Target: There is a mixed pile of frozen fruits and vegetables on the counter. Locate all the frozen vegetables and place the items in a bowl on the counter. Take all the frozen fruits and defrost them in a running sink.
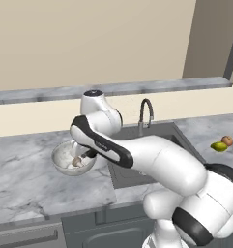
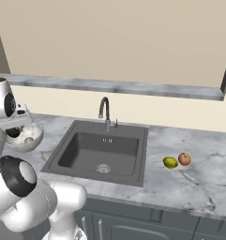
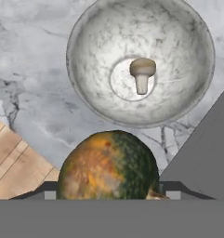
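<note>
Grey-white veined marble counter (image 2: pixel 189 187) over dark grey cabinets, beige wall behind, low ledge along the wall. Left side: wide round speckled grey-white bowl (image 1: pixel 65 167) sits on the counter just left of the sink. Tan mushroom with pale stem (image 3: pixel 142 73) lies at the bowl's flat centre, cap up in the hand view. White arm reaches over the bowl; two-finger gripper (image 1: pixel 84 156) hangs above the bowl's rim area, jaws clamped on a rounded dark green lump mottled orange-yellow (image 3: pixel 108 167), which sits between the finger tips in the hand view, above the counter just outside the bowl rim as seen from that camera. Wood-plank patch shows at lower left of the hand view, beyond the counter edge.

Middle: dark grey rectangular sink (image 2: pixel 98 154) with round drain, curved metal gooseneck faucet (image 2: pixel 105 112) at its back edge. No water visible.

Right of the sink: yellow-green lemon-like oval (image 2: pixel 170 162) and reddish-orange apple-like ball (image 2: pixel 184 159) rest on the counter, just beside each other, lemon nearer the sink. Both well apart from the bowl.
</note>
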Robot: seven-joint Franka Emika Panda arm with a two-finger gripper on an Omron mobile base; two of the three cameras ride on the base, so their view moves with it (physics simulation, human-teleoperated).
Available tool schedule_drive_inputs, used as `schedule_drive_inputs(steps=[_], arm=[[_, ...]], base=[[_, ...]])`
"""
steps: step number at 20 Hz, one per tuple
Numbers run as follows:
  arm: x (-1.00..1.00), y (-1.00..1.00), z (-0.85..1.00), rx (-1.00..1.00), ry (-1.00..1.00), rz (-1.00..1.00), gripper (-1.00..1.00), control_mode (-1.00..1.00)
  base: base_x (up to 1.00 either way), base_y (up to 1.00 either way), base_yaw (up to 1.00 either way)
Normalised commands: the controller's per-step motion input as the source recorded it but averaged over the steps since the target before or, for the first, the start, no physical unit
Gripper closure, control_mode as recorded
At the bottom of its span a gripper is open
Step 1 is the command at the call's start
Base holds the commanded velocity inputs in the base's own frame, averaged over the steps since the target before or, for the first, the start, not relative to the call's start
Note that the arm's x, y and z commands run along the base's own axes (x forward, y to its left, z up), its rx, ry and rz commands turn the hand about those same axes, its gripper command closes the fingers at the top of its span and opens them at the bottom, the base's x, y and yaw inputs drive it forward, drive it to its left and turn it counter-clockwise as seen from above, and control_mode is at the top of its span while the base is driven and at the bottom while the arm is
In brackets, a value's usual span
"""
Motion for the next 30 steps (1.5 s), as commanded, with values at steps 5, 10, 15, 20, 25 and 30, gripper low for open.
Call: schedule_drive_inputs(steps=[5,10,15,20,25,30], arm=[[0.42,0.35,-0.5,0.0,0.04,0.21,1.0,-1.0],[0.64,0.01,-0.26,0.0,0.0,0.01,1.0,-1.0],[0.4,0.22,-0.35,-0.05,0.0,0.02,1.0,-1.0],[0.09,0.49,-0.13,-0.05,0.02,0.02,1.0,-1.0],[0.04,0.14,-0.06,-0.02,0.02,0.0,-1.0,-1.0],[-0.06,-0.06,-0.05,0.0,0.08,0.0,-1.0,-1.0]], base=[[0.0,0.0,0.0],[0.0,0.0,0.0],[0.0,0.0,0.0],[0.0,0.0,0.0],[0.0,0.0,0.0],[0.0,0.0,0.0]])
